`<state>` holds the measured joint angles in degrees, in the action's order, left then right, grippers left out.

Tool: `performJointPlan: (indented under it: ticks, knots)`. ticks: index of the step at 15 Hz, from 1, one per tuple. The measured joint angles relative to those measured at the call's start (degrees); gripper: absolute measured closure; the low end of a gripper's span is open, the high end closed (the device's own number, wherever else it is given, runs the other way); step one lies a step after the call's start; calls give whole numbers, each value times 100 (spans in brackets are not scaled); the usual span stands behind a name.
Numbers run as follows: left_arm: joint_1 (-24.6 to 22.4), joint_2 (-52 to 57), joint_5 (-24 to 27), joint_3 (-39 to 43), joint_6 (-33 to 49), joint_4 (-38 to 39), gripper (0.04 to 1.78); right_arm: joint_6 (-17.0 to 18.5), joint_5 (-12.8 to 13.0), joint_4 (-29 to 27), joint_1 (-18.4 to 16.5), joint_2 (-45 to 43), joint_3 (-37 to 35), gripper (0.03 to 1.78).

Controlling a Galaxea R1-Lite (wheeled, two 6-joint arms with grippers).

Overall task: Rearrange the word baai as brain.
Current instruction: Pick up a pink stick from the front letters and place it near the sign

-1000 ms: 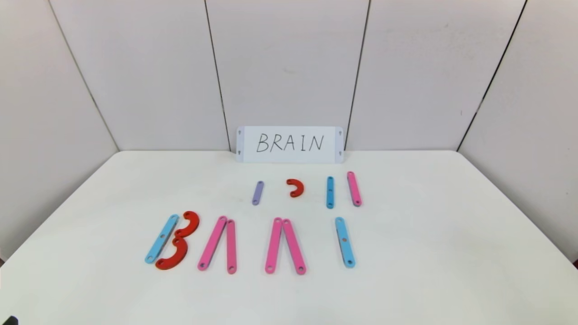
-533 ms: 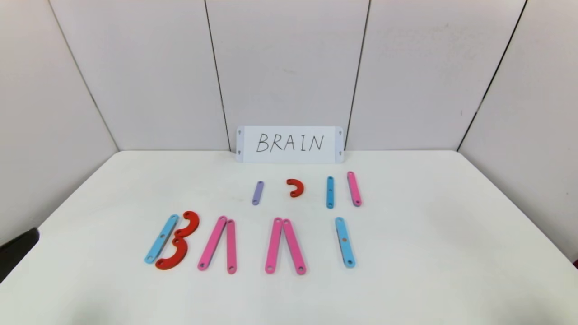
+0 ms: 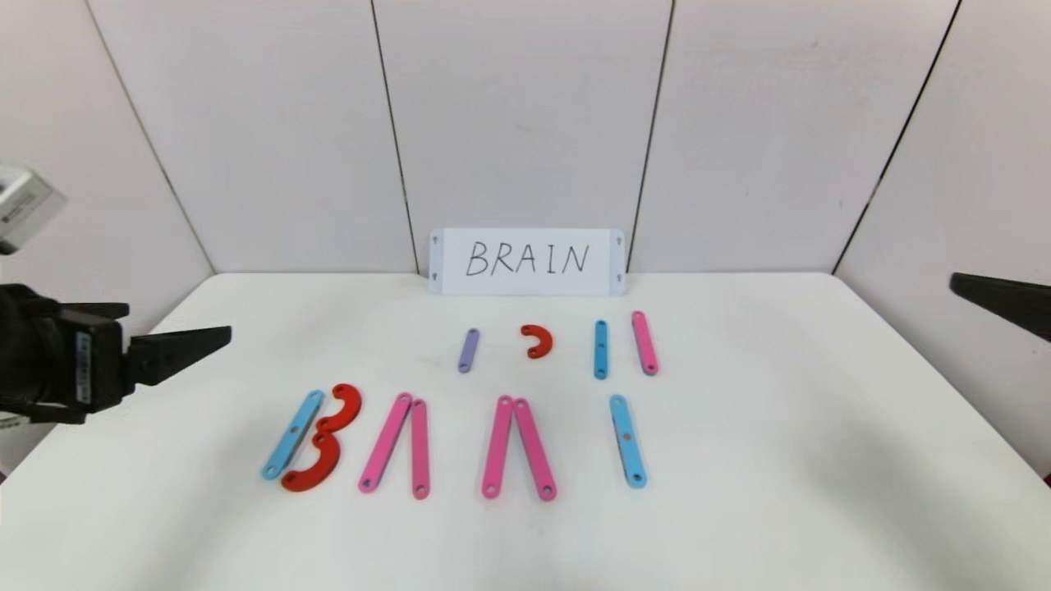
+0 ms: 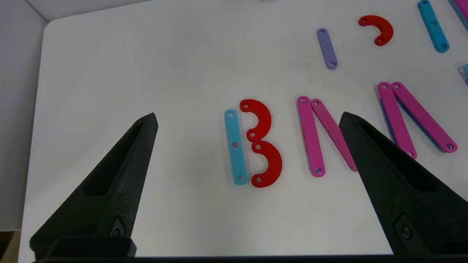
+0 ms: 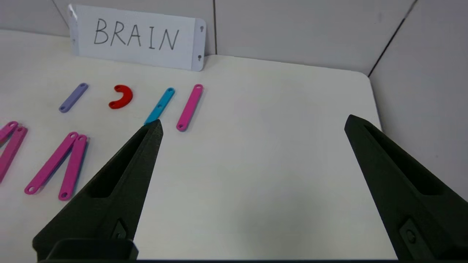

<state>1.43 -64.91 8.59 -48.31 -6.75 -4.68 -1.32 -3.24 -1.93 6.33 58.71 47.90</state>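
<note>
Hovering wide open and empty, left gripper (image 4: 248,117) frames the B and first A of baai (image 3: 452,443); right gripper (image 5: 252,124) gapes well apart.

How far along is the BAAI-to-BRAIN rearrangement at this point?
Nothing is done: the front row reads B, A, A, I. The spare purple bar, red hook, blue bar and pink bar lie untouched behind. The left gripper and right gripper hover open, empty. R and N remain.
</note>
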Motion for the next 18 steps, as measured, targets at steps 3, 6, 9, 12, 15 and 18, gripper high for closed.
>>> performJointPlan:
  ticks: [3, 6, 9, 12, 15, 18]
  knots:
    - [152, -750, 124, -364, -118, -85, 8, 24, -232, 4, 221, 912, 419, 7]
    - [380, -1323, 132, -679, -197, -190, 8, 35, -383, 45, 323, 1692, 751, 7]
    - [653, -1758, 124, -1042, -357, -750, 8, 46, -709, 100, 349, 2238, 902, 7]
    - [763, -2061, 90, -1178, -708, -1072, 8, 46, -1007, 105, 390, 2582, 965, 7]
    - [940, -2398, -121, -1514, -783, -1891, 8, 57, -1081, 108, 422, 2833, 952, 7]
    - [1254, -2755, -271, -1798, -768, -2345, 8, 57, -1075, 107, 417, 2966, 937, 7]
